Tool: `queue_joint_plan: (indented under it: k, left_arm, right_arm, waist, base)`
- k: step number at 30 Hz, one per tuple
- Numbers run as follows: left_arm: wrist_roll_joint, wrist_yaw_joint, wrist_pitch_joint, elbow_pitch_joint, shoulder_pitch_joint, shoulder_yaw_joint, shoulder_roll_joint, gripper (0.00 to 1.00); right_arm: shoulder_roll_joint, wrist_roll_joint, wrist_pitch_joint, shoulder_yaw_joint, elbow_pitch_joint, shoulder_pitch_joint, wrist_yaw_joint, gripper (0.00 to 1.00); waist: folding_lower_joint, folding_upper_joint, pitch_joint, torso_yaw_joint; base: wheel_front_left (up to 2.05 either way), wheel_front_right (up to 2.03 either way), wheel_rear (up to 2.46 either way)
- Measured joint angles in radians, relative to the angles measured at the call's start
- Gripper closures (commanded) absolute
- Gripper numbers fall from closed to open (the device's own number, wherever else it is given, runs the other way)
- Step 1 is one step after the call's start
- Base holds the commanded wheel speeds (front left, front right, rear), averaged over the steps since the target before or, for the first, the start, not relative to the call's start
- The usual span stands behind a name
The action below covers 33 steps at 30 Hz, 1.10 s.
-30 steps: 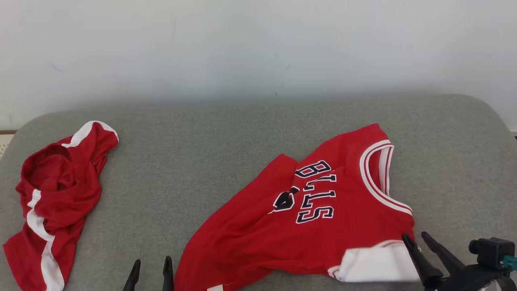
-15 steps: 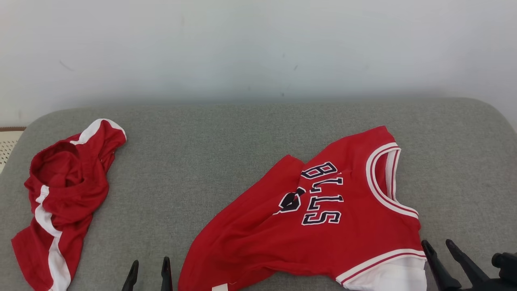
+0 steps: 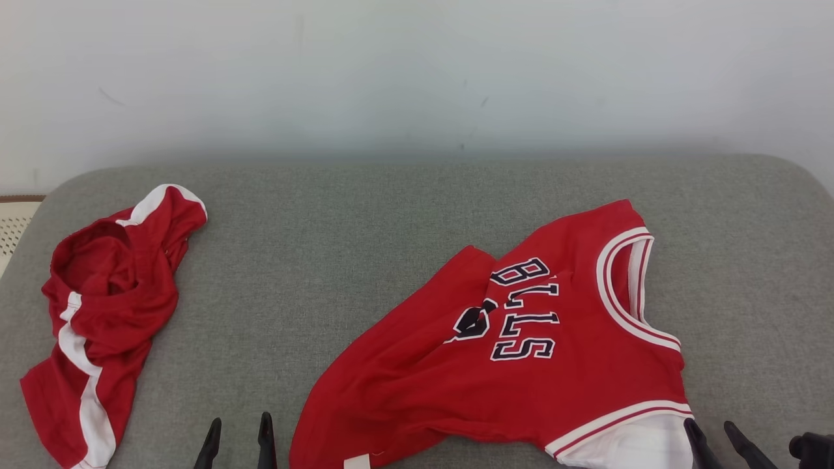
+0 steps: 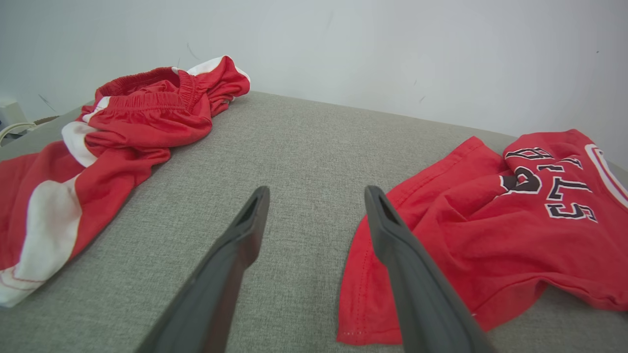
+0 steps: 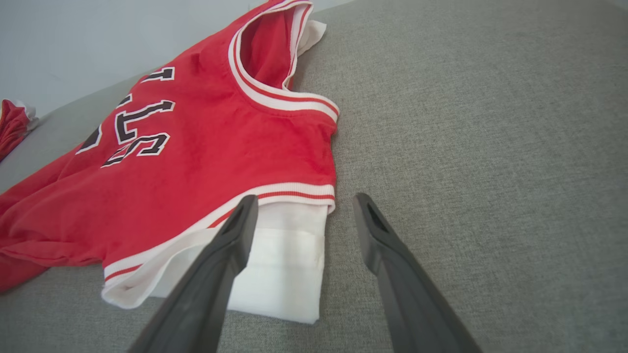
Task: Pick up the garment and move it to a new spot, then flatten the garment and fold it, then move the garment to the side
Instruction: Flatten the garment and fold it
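Observation:
The garment, a red jersey with dark lettering and white trim, lies rumpled on the right half of the grey padded surface. Its white sleeve lies flat at the near right corner. My right gripper is open at that sleeve's right edge, its left finger over the white cloth's edge in the right wrist view, nothing between the fingers. My left gripper is open at the bottom edge. It hovers over bare surface, just left of the jersey's hem.
A second red garment, shorts with white stripes, lies bunched at the far left. A pale wall rises behind the surface. The surface's rounded corners fall away left and right, and a cream mat shows past the left corner.
The right gripper opened, let the white sleeve drop flat and drew back toward the bottom edge. The head camera shifted slightly. The left gripper stayed put.

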Motion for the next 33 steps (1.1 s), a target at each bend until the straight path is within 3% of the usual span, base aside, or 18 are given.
queue_joint_plan:
  k: [13, 14, 15, 16, 18, 19, 20, 27, 33]
  left_arm:
    - [0.003, -0.008, 0.0, 0.009, -0.01, -0.004, 0.0, 0.0]
    - [0.003, -0.008, 0.0, 0.009, -0.014, -0.004, 0.0, 0.0]
    - [0.003, -0.008, 0.0, 0.009, -0.015, -0.003, 0.0, 0.0]
    - [0.005, -0.008, 0.0, 0.009, -0.015, -0.003, 0.0, 0.0]
    - [0.005, -0.008, 0.0, 0.009, -0.015, -0.002, 0.0, 0.0]
    - [0.006, -0.008, 0.0, 0.009, -0.015, -0.002, 0.0, 0.0]
    - [0.006, -0.008, 0.0, 0.009, -0.015, -0.002, 0.0, 0.0]
    - [0.005, -0.007, 0.0, 0.01, -0.014, 0.001, 0.0, 0.0]
    - [-0.002, -0.002, 0.0, 0.011, -0.011, -0.007, 0.0, 0.0]
  right_arm:
    - [0.082, -0.047, 0.065, -0.016, 0.175, -0.111, 0.0, 0.0]
    - [0.087, -0.047, 0.069, -0.015, 0.192, -0.118, 0.0, 0.05]
    - [0.091, -0.048, 0.073, -0.012, 0.208, -0.125, 0.0, 0.19]
    - [0.096, -0.048, 0.074, -0.011, 0.22, -0.131, 0.0, 0.52]
    - [0.104, -0.047, 0.073, -0.006, 0.239, -0.142, 0.0, 0.75]
    - [0.106, -0.046, 0.072, -0.003, 0.245, -0.147, 0.0, 0.75]
    - [0.109, -0.043, 0.071, 0.0, 0.249, -0.151, 0.0, 1.0]
    - [0.101, -0.021, 0.018, 0.031, 0.242, -0.146, 0.0, 1.0]
    - [0.057, 0.0, -0.034, 0.087, 0.141, -0.089, 0.0, 1.0]
  waist:
    - [0.0, 0.0, 0.009, 0.016]
    - [0.0, 0.0, 0.01, 0.019]
    - [0.0, 0.0, 0.011, 0.021]
    - [0.0, 0.0, 0.012, 0.023]
    - [0.0, 0.0, 0.014, 0.027]
    - [0.0, 0.0, 0.015, 0.028]
    - [0.0, 0.0, 0.016, 0.029]
    - [0.0, 0.0, 0.01, 0.026]
    - [0.0, 0.0, -0.002, 0.017]
  base:
    - [0.0, 0.0, 0.0]
    - [0.0, 0.0, 0.0]
    - [0.0, 0.0, 0.0]
    - [0.0, 0.0, 0.0]
    - [0.0, 0.0, 0.0]
    - [0.0, 0.0, 0.0]
    - [0.0, 0.0, 0.0]
    - [0.0, 0.0, 0.0]
    - [0.0, 0.0, 0.0]
